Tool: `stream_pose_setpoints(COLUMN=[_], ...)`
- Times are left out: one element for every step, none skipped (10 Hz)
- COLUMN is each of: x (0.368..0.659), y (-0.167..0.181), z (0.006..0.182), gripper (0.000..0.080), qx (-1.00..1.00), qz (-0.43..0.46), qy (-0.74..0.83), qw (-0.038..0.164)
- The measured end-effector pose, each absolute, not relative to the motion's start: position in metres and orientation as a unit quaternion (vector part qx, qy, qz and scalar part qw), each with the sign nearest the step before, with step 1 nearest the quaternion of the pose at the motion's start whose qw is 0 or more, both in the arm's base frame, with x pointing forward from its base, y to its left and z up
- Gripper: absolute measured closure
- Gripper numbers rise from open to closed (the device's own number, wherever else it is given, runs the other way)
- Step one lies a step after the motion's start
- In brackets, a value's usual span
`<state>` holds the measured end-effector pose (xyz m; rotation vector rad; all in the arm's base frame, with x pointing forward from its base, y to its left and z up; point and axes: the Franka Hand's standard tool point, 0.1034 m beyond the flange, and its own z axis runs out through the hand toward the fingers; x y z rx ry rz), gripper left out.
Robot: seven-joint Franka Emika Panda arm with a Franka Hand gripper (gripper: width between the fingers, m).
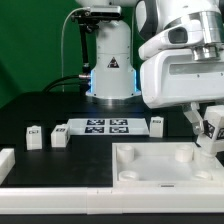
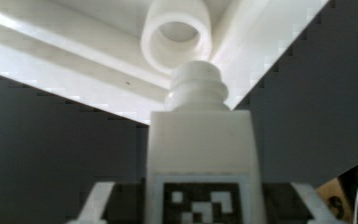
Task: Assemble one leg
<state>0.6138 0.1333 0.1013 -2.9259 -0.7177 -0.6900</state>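
Observation:
My gripper (image 1: pixel 208 128) is shut on a leg (image 1: pixel 212 130), a white blocky peg with a black-and-white tag, and holds it tilted just above the far right corner of the large white slab (image 1: pixel 150 178). In the wrist view the gripper (image 2: pixel 199 196) clamps the leg (image 2: pixel 199 140) between its fingers (image 2: pixel 101 200). The leg's stepped tip points at a round corner socket (image 2: pixel 176 35) of the slab and stays a little short of it. Three more legs stand on the table: two at the exterior view's left (image 1: pixel 34 137) (image 1: pixel 59 136) and one beside the marker board (image 1: pixel 157 123).
The marker board (image 1: pixel 103 126) lies flat behind the slab, in front of the arm's base (image 1: pixel 110 75). A white L-shaped block (image 1: pixel 6 160) sits at the exterior view's left edge. Black tabletop surrounds the parts.

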Motion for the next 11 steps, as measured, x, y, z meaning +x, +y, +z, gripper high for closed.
stream_pose_setpoints(x=[0.6138, 0.6138, 0.6138, 0.6138, 0.6138, 0.6138, 0.6138, 0.6138, 0.6135, 0.6138, 0.6172], y=[0.1333, 0.1333, 0.1333, 0.1333, 0.1333, 0.1333, 0.1333, 0.1333, 0.1317, 0.1313, 0.1281], z=[0.1013, 0.1013, 0.1013, 0.1013, 0.1013, 0.1013, 0.1013, 0.1013, 0.0997, 0.0985, 0.0935], gripper=[0.0512, 0.0512, 0.0512, 0.0512, 0.0512, 0.0512, 0.0512, 0.0512, 0.0512, 0.0512, 0.0512], qx=[-0.946, -0.946, -0.946, -0.946, -0.946, -0.946, -0.946, -0.946, -0.947, -0.947, -0.947], qz=[-0.223, -0.223, -0.223, -0.223, -0.223, -0.223, -0.223, -0.223, -0.222, -0.222, -0.220], qy=[-0.232, -0.232, -0.232, -0.232, -0.232, -0.232, -0.232, -0.232, -0.232, -0.232, -0.233], qw=[0.025, 0.025, 0.025, 0.025, 0.025, 0.025, 0.025, 0.025, 0.025, 0.025, 0.024])
